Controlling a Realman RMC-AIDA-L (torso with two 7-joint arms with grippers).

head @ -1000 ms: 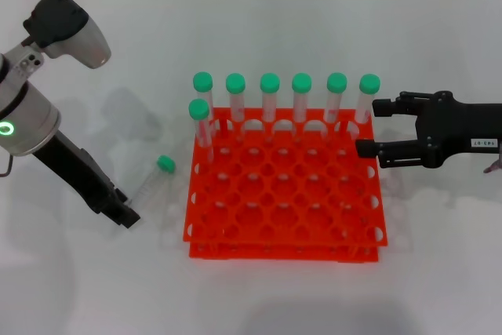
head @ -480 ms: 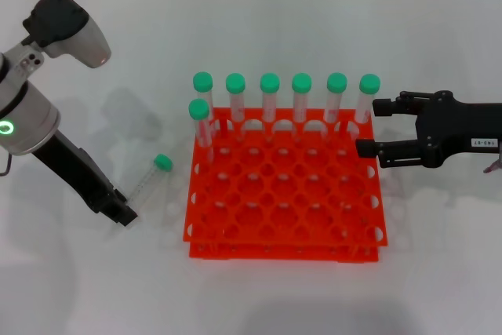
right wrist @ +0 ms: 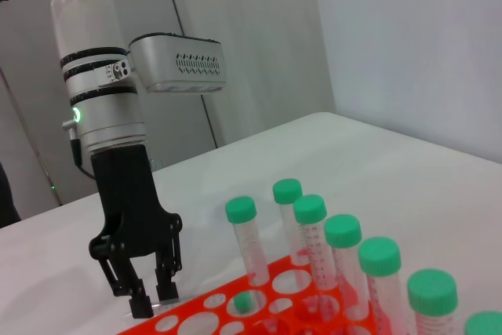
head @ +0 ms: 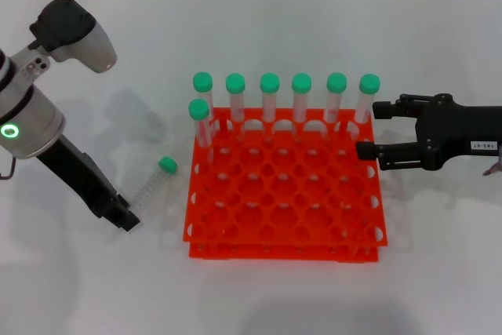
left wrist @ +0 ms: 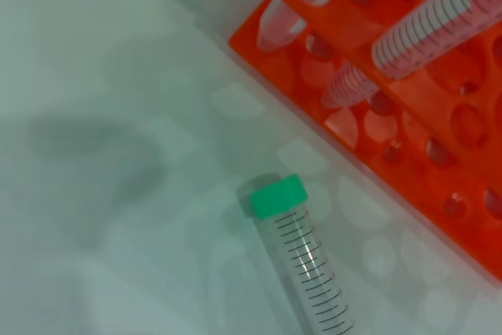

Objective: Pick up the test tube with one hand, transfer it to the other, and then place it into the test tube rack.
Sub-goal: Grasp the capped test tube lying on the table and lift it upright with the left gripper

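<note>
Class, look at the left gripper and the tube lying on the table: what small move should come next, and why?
Probably lower the left gripper around the test tube and close. The tube lies on the table beside the rack, ungrasped, its clear end at the open fingers; the right gripper waits open at the rack's far side.

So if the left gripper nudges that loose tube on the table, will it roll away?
Probably. The test tube lies on its side on the smooth table, and its round body would likely roll. It looks empty, so likely light. The left gripper, fingers open in the right wrist view, sits at its lower end.
</note>
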